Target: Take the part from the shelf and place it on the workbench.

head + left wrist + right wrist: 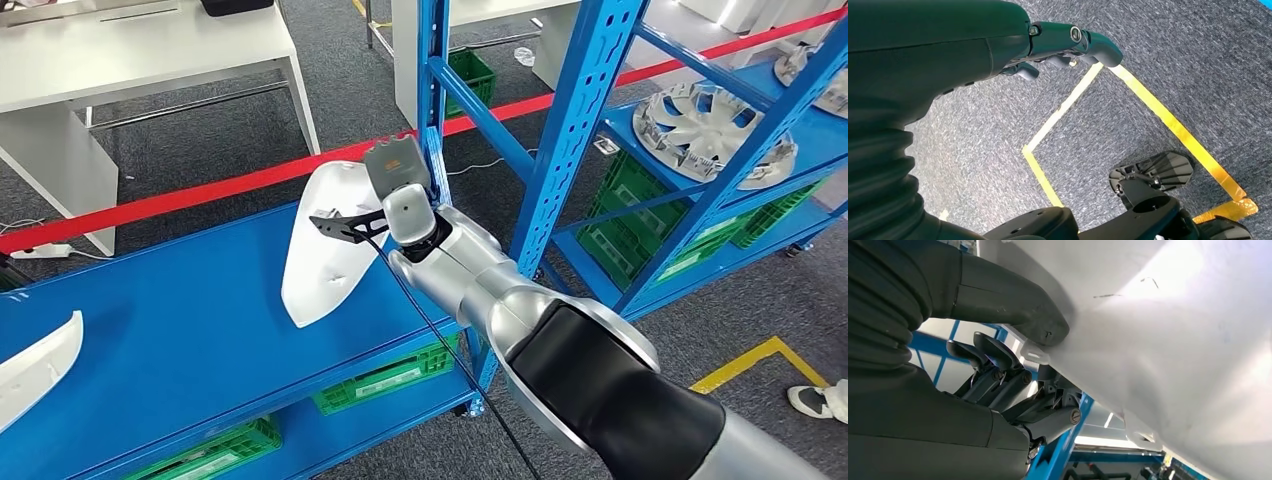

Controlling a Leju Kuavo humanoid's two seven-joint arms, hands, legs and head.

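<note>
The right hand (1013,365) pinches the white part (325,240), thumb (1013,307) pressed on one face and fingers (993,352) behind its edge. The part hangs tilted above the blue bench (180,330), near the shelf upright (433,90). The left hand (998,50) hangs over carpet, its fingers (1083,42) open and holding nothing.

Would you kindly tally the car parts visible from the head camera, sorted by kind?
White body panels: 2, one held by the right hand above the blue workbench, one lying on it.
Wheel covers: 2 on the shelf.
Total: 4
</note>
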